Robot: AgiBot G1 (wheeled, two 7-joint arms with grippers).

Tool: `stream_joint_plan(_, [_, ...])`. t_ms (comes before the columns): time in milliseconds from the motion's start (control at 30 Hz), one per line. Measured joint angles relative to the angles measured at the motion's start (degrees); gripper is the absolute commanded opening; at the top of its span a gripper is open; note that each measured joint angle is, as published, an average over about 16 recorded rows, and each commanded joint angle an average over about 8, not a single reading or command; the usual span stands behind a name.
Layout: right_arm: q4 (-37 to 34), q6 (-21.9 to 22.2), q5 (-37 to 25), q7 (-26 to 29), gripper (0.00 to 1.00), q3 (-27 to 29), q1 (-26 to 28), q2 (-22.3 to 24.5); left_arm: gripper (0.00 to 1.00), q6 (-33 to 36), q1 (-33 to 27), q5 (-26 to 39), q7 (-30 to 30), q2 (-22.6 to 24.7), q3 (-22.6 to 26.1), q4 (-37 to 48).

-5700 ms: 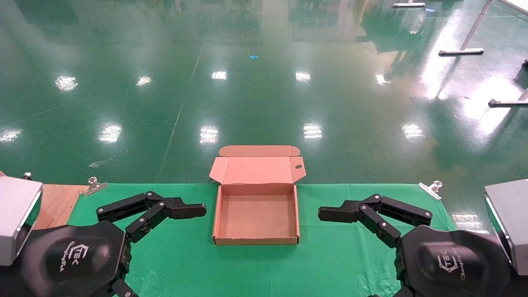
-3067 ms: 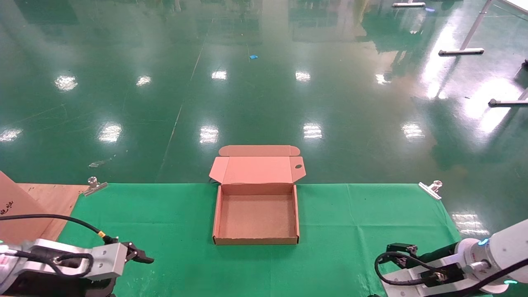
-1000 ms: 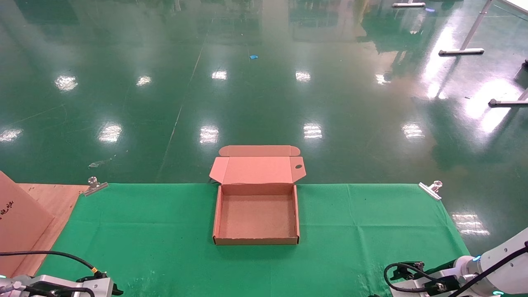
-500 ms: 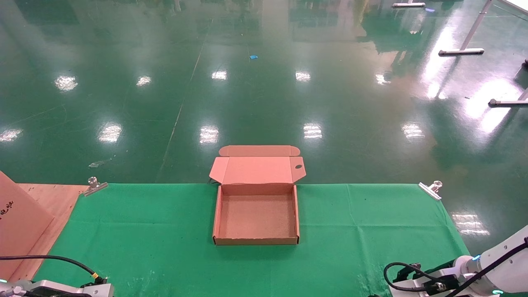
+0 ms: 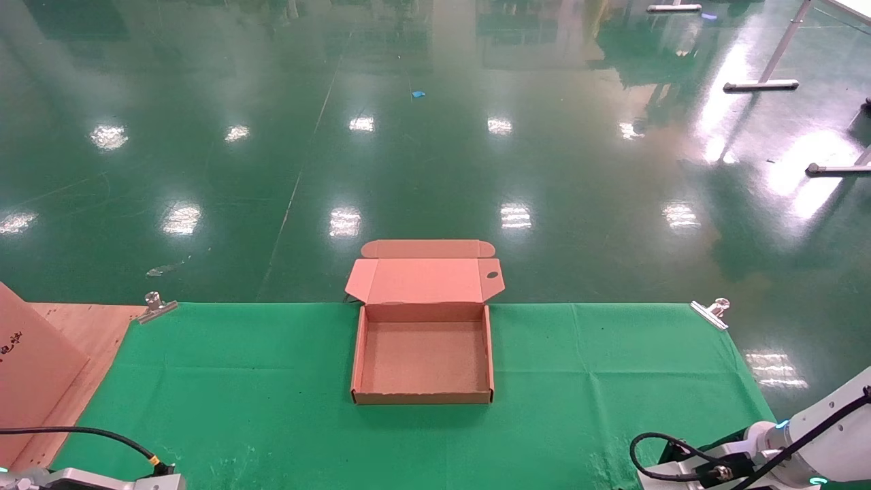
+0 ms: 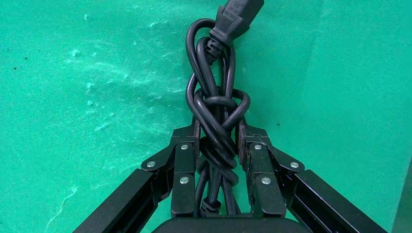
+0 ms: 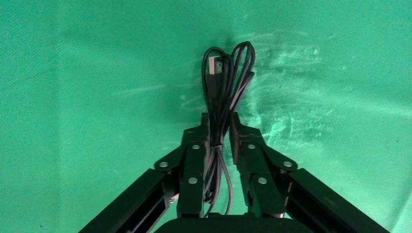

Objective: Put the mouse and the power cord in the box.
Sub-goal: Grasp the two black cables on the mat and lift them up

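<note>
So far the box (image 5: 422, 357) is empty; the left gripper (image 6: 217, 145) clenches the power cord (image 6: 216, 109), the right gripper (image 7: 219, 128) a thin cable bundle (image 7: 224, 82), possibly the mouse's.

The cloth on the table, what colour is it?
The cloth is plain green, best seen in the head view, under the brown box.

the box (image 5: 422, 357) sits open at the centre of the green cloth (image 5: 258, 361), lid flap toward 12 o'clock. the left arm (image 5: 88, 480) shows at 7 o'clock, the right arm (image 5: 762, 459) at 5 o'clock.
</note>
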Motion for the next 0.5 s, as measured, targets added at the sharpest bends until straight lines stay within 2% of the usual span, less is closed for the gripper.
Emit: stream_joint_plan(500, [0.5, -2.0, 2.2, -0.9, 0.00, 1.2, 1.4, 1.2, 0.00, 2.9, -3.1, 0.1, 0.7, -0.6, 0.0, -0.9])
